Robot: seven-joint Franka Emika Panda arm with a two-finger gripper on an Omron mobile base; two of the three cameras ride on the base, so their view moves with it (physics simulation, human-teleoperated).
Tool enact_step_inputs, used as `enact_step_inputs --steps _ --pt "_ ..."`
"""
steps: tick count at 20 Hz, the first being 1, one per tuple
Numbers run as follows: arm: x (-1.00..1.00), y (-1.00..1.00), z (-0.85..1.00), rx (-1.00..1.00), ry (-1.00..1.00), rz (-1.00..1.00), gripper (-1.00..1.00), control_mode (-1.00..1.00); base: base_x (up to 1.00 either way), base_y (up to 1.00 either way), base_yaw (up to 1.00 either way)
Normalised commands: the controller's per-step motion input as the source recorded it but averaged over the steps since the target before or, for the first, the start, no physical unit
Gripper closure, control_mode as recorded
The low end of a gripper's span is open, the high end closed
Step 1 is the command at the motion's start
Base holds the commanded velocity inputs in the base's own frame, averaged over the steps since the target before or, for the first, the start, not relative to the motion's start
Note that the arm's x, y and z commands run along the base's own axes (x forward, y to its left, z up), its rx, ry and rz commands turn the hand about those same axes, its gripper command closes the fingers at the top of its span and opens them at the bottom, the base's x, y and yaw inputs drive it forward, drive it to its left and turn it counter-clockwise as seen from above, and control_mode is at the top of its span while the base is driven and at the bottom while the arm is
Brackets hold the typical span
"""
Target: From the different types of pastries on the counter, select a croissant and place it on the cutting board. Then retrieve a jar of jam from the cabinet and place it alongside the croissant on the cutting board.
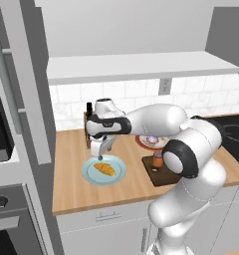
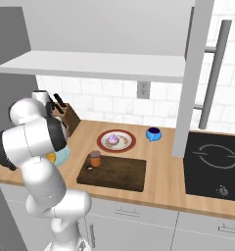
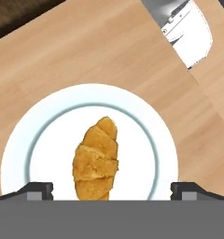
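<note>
Judging from its flaky, ridged look, the croissant [image 3: 96, 161] can be expected to be light, soft and easily crushed, so only a gentle squeeze is called for. It is best taken across its thick middle, where the body is widest and the ridges give some purchase; the tapered ends would likely slip or break off. It lies on a pale plate [image 1: 89, 175] on the counter [image 1: 71, 164], its long axis seen in the hand view running between the two fingertips [image 3: 35, 189], which favours a grip across its width.

The gripper [image 1: 102, 153] is held just above the plate with its jaws spread wide and nothing between them.

The plate is smooth and glazed, so the pastry may slide if nudged from one side. The board [image 2: 114, 172] lies well apart to the right, with the jar [image 2: 95, 158] already standing at its far-left corner; room for the croissant is left over most of the board. Behind the board a second plate [image 2: 130, 143] carries the frosted pastry [image 2: 112, 140], and a knife block [image 2: 69, 117] stands at the wall close behind the gripper, so little clearance is offered on that side.
</note>
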Motion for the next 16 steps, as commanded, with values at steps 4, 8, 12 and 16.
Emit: enact_step_inputs --steps 4,8,12,16 --pt "0.0 0.0 -0.3 0.05 -0.07 -0.14 -1.0 -1.0 0.0 0.0 0.0" --pt "0.0 0.02 -0.19 0.0 -0.1 -0.06 -1.0 -1.0 0.0 0.0 0.0" --pt "0.06 0.02 -0.27 0.0 -0.04 -0.08 -1.0 -1.0 0.0 0.0 0.0" --pt "0.01 0.0 -0.25 0.0 -0.01 -0.06 -1.0 -1.0 0.0 0.0 0.0"
